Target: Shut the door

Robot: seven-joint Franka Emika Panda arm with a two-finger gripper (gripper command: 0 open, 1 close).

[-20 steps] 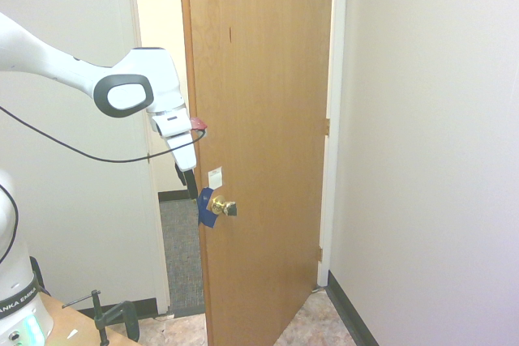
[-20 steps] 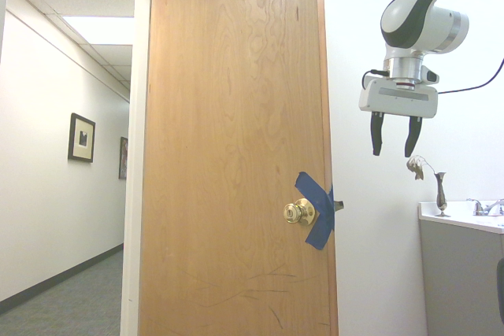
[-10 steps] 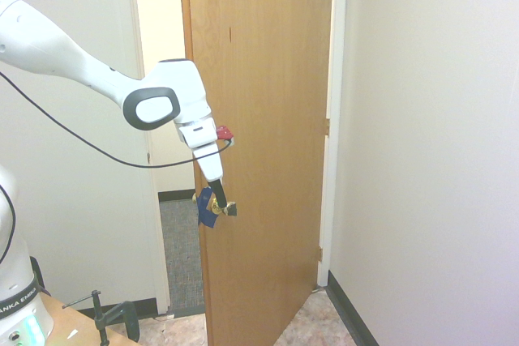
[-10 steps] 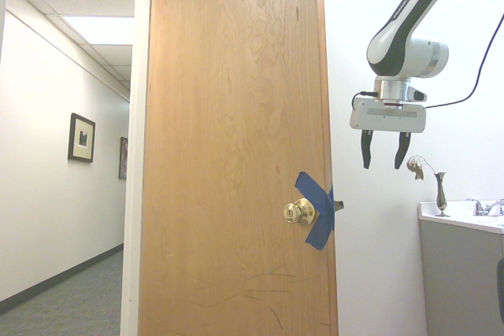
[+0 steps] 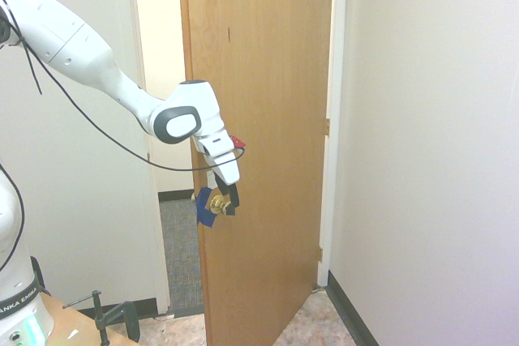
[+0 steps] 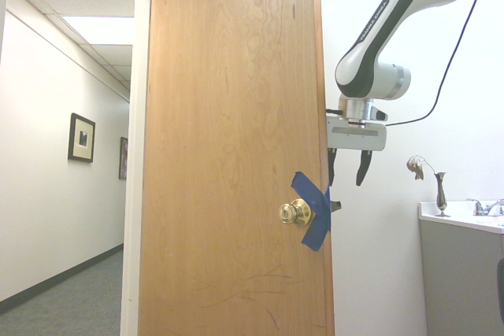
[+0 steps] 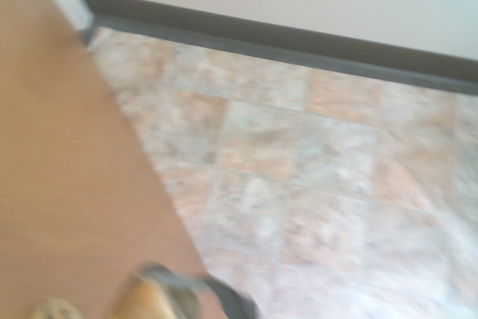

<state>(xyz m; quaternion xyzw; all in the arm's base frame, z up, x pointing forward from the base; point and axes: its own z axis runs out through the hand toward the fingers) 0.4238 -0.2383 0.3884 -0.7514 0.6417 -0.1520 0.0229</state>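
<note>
Door [image 5: 263, 143], ajar; brass knob [image 5: 217, 204], blue tape [image 5: 204, 207] beside. Gripper [image 6: 347, 183], fingers spread wide, empty, near door edge.

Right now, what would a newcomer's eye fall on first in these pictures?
Probably the tall orange-brown door, which stands ajar in the middle of the first exterior view. Next, the crossed blue tape beside the brass knob, near the door's free edge. Then the white arm reaching across that edge, its open gripper pointing down.
</note>
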